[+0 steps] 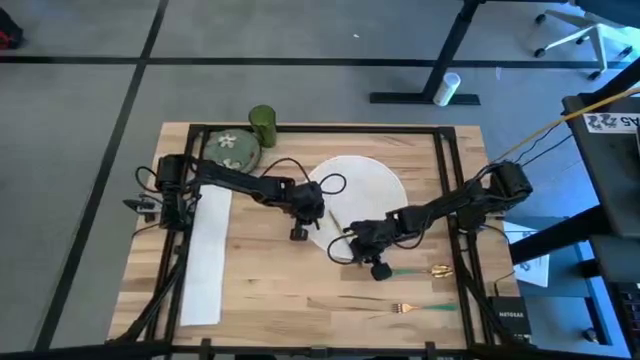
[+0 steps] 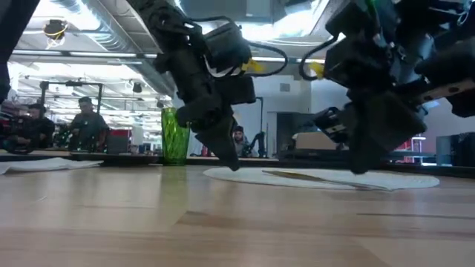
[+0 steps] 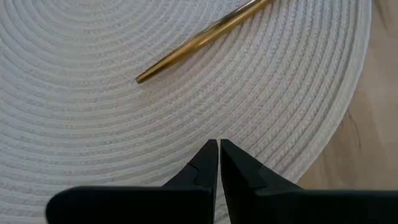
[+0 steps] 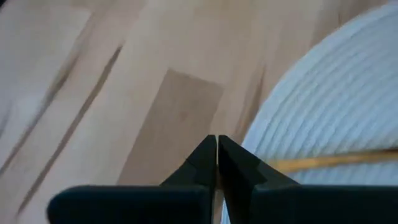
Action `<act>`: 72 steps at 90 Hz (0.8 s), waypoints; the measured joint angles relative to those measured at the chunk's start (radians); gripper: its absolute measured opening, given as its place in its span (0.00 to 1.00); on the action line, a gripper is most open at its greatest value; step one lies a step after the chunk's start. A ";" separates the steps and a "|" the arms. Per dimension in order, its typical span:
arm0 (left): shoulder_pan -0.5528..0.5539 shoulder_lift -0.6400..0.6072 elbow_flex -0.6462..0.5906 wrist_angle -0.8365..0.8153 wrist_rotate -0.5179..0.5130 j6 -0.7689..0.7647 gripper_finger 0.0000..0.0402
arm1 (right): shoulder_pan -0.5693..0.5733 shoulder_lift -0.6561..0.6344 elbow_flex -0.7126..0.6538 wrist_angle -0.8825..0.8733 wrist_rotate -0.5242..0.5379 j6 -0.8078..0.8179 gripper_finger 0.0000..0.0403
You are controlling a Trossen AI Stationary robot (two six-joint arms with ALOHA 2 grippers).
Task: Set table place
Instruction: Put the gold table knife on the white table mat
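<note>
Table of light wood planks, black rails on the edges, under both arms. Round white woven placemat near the middle of the table, a thin gold utensil on it. Left gripper low over the placemat, fingers pressed together, nothing between them. Right gripper at the placemat's near edge, partly over bare wood, fingers also closed and empty. Green glass and flowered plate at the far left corner, long white napkin along the left side, gold fork with green handle near the front right.
</note>
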 joint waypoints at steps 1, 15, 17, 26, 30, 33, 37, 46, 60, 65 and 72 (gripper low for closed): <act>0.000 0.000 0.000 0.000 0.000 0.000 0.00 | 0.000 0.000 0.000 -0.007 0.001 0.004 0.01; 0.000 0.000 0.000 0.000 0.000 0.006 0.00 | 0.000 0.000 0.000 -0.065 0.024 0.028 0.01; 0.000 0.000 -0.003 0.003 0.000 0.008 0.00 | 0.000 0.000 0.000 -0.069 0.026 0.034 0.01; 0.000 0.000 -0.020 0.002 0.000 0.008 0.00 | 0.000 -0.002 0.001 -0.085 0.044 0.040 0.01; 0.000 0.000 -0.029 0.007 0.001 0.008 0.00 | 0.000 -0.002 0.001 -0.086 0.052 0.040 0.01; 0.000 -0.001 -0.037 0.012 0.001 0.008 0.00 | 0.000 -0.002 0.001 -0.087 0.056 0.040 0.01; -0.001 -0.002 -0.048 0.019 0.003 0.009 0.00 | 0.000 -0.002 0.001 -0.088 0.060 0.040 0.01; -0.006 -0.004 -0.065 0.028 0.003 0.006 0.00 | 0.000 -0.003 0.001 -0.089 0.064 0.047 0.01; -0.019 -0.005 -0.085 0.048 0.000 0.002 0.00 | 0.000 -0.021 0.000 -0.107 0.072 0.064 0.01; -0.024 -0.005 -0.088 0.050 -0.001 0.000 0.00 | 0.000 -0.036 -0.001 -0.120 0.089 0.065 0.01; -0.033 -0.005 -0.090 0.053 -0.003 -0.014 0.00 | 0.000 -0.059 -0.001 -0.144 0.126 0.066 0.01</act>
